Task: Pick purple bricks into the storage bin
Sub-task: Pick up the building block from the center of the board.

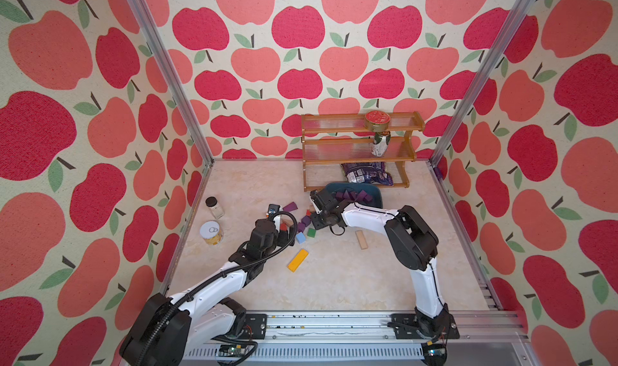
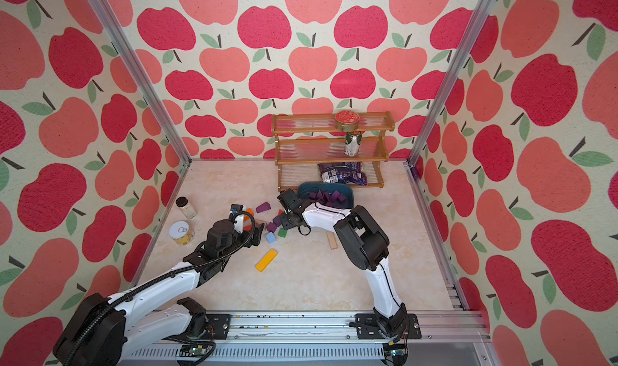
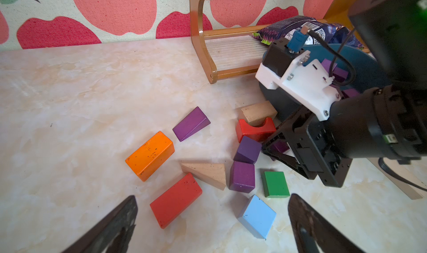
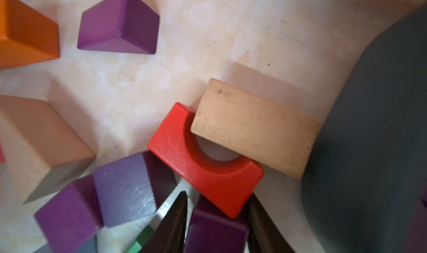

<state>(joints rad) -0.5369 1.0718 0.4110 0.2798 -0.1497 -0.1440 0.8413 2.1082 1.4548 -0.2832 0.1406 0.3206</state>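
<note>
Right gripper (image 4: 217, 195) pinches purple cube (image 4: 215, 231) by its free sides; red arch (image 4: 203, 171) butts against it. Bin (image 1: 377, 195) just beside, purple bricks (image 1: 347, 195) already inside: short carry. Left gripper (image 3: 212, 197) spread, hangs over loose blocks, probably giving room.

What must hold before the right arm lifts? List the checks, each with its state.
1. A purple brick sits between the jaws of the right pincer: ok.
2. Grip fully closed on it: cannot tell.
3. The red arch block is clear of that brick: not ok, it lies against it.
4. The storage bin is close by, with room: ok.
5. The left pincer is open, holding nothing: ok.
</note>
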